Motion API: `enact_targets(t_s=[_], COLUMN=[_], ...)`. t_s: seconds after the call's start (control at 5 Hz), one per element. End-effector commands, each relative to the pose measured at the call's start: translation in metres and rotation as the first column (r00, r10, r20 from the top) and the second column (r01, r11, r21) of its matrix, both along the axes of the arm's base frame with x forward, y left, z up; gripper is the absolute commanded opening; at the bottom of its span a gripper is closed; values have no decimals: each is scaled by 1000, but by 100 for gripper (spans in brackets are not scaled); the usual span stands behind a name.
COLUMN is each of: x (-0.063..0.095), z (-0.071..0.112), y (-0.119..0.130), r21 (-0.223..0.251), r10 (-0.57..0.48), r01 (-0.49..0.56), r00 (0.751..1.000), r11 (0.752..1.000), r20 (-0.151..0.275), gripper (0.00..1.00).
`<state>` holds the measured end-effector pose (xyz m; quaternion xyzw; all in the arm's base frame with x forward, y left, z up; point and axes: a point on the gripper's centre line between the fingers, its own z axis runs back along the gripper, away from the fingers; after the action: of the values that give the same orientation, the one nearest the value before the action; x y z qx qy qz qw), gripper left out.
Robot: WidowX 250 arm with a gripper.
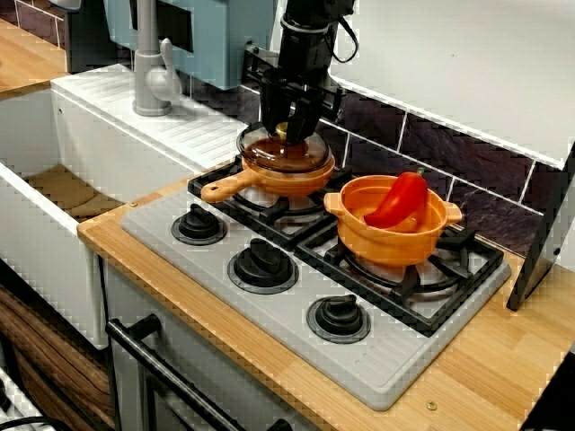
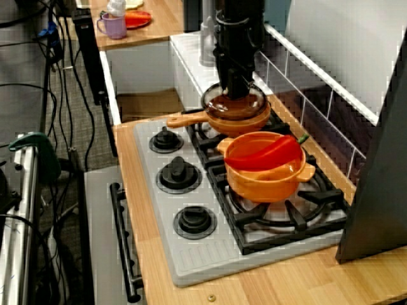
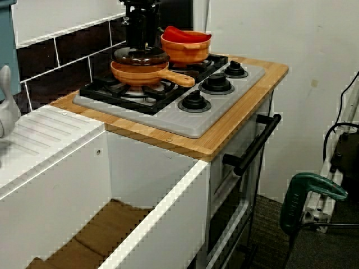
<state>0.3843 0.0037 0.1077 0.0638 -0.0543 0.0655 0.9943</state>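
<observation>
End effector (image 1: 289, 126) pinches the lid (image 1: 286, 153) just above the pan (image 1: 296, 178) — pot (image 1: 395, 247) of red pepper (image 1: 400, 197) just beside.

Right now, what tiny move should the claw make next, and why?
Probably a slow, straight lift. The claw straddles the knob of the glass lid, which hangs just above the orange pan, so a sideways pull might bump the pan.
</observation>
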Motion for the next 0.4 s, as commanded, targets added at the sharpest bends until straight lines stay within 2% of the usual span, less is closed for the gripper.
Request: enact_targets(t_s=[0.0,0.2], x=[6,5], z=[27,24], y=[9,6], r21=[-30,-33], r10=[20,15], r01=[-18,-13], r00=[997,998], r11=[999,999], r20=[69,66], gripper=[0,0])
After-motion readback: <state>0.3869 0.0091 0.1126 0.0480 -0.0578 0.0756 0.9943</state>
